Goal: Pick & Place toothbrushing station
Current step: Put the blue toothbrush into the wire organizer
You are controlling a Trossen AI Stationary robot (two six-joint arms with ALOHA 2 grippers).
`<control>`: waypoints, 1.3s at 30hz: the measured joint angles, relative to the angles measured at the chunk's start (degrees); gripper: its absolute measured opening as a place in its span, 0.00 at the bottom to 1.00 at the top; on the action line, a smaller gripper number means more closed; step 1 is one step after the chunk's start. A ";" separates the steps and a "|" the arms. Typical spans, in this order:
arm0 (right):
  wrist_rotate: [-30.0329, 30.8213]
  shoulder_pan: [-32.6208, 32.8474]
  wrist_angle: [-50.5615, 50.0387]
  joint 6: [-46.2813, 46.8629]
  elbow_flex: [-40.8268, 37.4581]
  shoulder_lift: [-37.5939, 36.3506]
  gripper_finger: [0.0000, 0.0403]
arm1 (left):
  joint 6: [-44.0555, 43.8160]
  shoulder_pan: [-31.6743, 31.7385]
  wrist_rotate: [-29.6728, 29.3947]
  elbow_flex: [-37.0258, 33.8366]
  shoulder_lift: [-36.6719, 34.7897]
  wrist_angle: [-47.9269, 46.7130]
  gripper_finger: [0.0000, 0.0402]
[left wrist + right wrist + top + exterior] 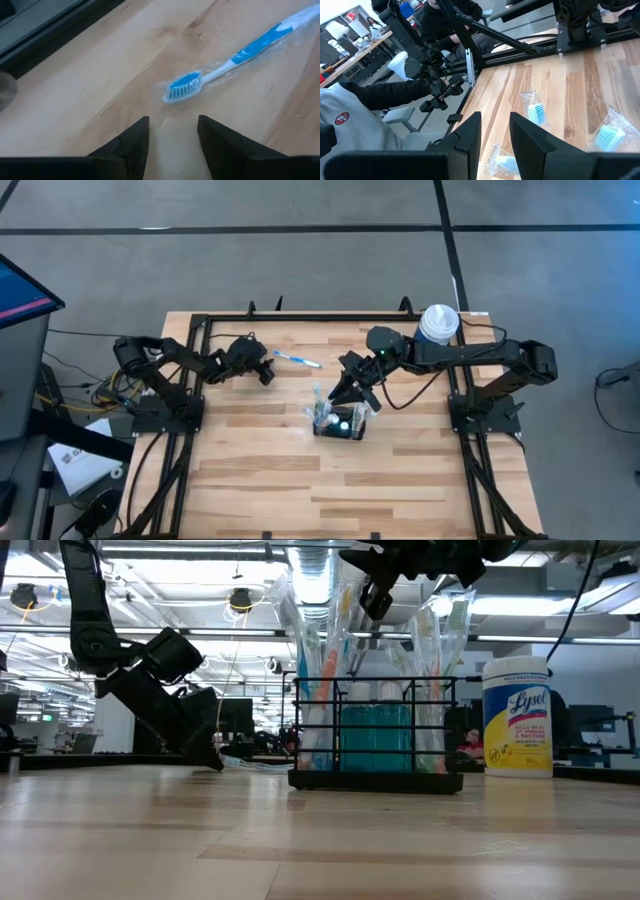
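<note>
Judging by its thin wire frame, the toothbrushing station (340,423) should be light and stiff — but top-heavy, since wrapped brushes stand tall in it and could tip or slide out. Its upper rim wire looks the safest place to take hold. It is a small black rack, two teal bottles inside, standing near the middle of the desk (250,480). The right pincer (350,392) hovers just above its brushes, jaws parted, grasping nothing. The left pincer (266,372), released, sits low toward the far left — a blue toothbrush (225,67) just ahead.
</note>
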 joint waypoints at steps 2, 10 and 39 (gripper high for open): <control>-0.01 0.00 -0.01 -0.02 0.02 0.00 0.23 | 0.90 0.10 0.61 0.00 0.02 0.08 0.40; -0.01 0.00 -0.01 -0.19 0.01 0.00 0.23 | 3.28 0.70 3.05 0.02 0.28 1.05 0.36; 0.00 0.00 -1.95 -0.58 0.00 0.00 0.23 | 3.83 -3.85 10.95 0.02 0.26 1.90 0.00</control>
